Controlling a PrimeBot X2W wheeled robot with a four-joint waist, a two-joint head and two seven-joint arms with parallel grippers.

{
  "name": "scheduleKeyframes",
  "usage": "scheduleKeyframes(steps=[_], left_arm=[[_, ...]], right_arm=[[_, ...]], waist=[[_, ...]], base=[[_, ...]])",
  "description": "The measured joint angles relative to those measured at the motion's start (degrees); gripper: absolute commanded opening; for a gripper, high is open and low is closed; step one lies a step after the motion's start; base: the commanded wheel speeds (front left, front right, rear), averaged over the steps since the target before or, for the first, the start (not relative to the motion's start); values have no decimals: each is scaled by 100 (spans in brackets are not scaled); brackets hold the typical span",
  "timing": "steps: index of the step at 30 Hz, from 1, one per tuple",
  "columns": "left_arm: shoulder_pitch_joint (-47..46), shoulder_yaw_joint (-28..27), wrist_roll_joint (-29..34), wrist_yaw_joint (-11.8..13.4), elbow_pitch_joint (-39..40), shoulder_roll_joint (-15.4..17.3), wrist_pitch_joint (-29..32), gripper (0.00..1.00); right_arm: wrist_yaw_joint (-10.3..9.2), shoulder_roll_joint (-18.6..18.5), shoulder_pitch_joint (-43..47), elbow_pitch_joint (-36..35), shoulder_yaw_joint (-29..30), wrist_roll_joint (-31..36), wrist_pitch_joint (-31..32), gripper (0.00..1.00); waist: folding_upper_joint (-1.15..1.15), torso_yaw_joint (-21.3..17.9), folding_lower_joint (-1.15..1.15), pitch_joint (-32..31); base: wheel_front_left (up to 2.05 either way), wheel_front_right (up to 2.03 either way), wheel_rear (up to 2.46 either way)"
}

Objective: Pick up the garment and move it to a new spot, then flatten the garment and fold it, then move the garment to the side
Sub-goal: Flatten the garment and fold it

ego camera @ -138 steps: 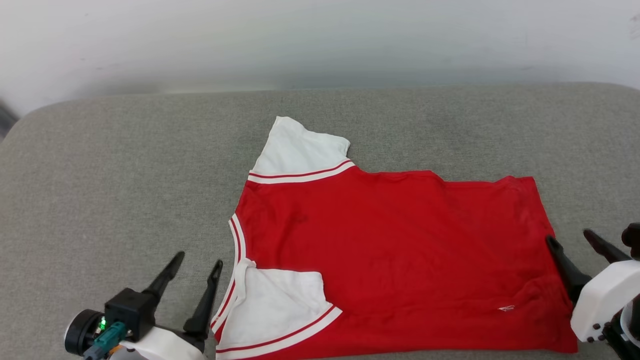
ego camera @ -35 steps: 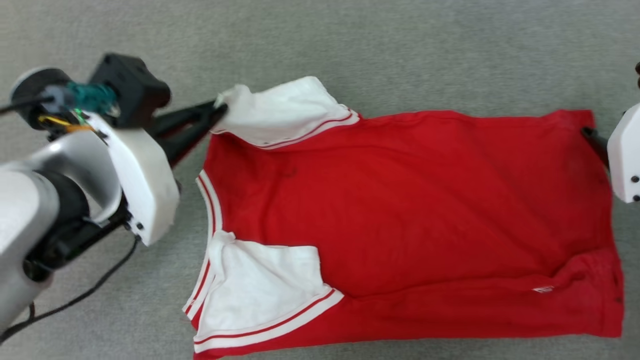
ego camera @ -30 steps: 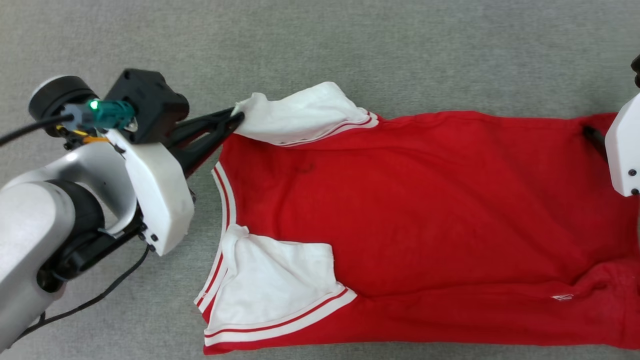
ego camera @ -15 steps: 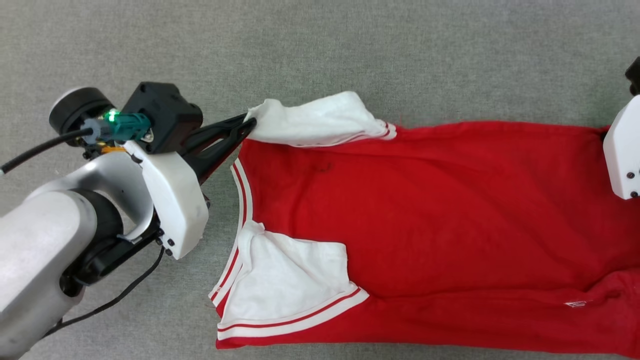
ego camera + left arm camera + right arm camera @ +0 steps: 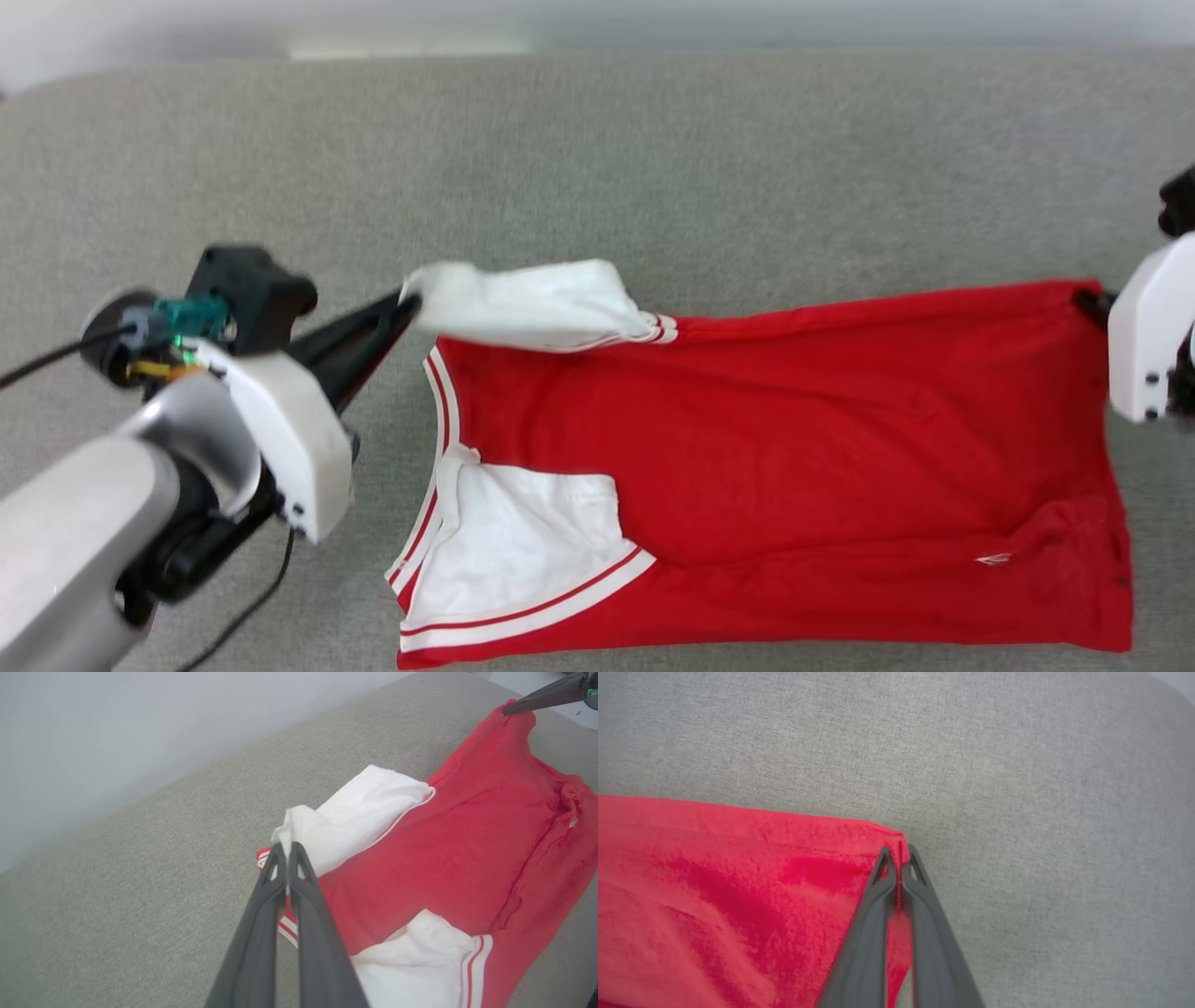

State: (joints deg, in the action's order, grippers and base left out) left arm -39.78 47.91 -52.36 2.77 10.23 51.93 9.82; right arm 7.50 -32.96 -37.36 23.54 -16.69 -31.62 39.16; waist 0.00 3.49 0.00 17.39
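Note:
The garment [image 5: 766, 448], a red jersey with white sleeves and striped trim, lies plain side up on the grey cushion, neck to the left. My left gripper [image 5: 406, 303] is shut on the tip of the far white sleeve [image 5: 350, 816], lifting it off the surface; its fingers [image 5: 299, 882] pinch white cloth. My right gripper [image 5: 1088, 301] is shut on the far hem corner [image 5: 896, 842] of the red body, which is raised. The left gripper [image 5: 286, 849] and right gripper [image 5: 899, 851] each show closed jaws with fabric between. The near sleeve [image 5: 523, 541] rests flat.
The grey fabric surface [image 5: 653, 159] extends all around the garment, with a pale wall [image 5: 117, 728] behind its far edge. A black cable [image 5: 243, 607] hangs from my left arm at the lower left.
The right gripper has closed on the far hem corner. Both grippers have lifted the garment's far edge, and the head camera has tilted up, bringing the wall into view.

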Motion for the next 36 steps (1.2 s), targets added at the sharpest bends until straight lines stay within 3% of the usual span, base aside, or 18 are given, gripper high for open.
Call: scheduleKeyframes(steps=[9,18,36], left_arm=[[1088,91,-324,364,256,342,-367,0],[1967,533,-369,555,158,372,-531,0],[2060,1251,75,175,-1027,-423,-446,0]], right_arm=[[0,-98,1326,-842,560,-326,-232,0],[0,-46,2793,-1594,865,-309,-93,0],[0,-660,3259,-1954,81,-18,62,0]], waist=[[0,-81,0,-579],[0,-62,0,-649],[0,-67,0,-483]], base=[[0,0,0],[0,0,0],[0,0,0]])
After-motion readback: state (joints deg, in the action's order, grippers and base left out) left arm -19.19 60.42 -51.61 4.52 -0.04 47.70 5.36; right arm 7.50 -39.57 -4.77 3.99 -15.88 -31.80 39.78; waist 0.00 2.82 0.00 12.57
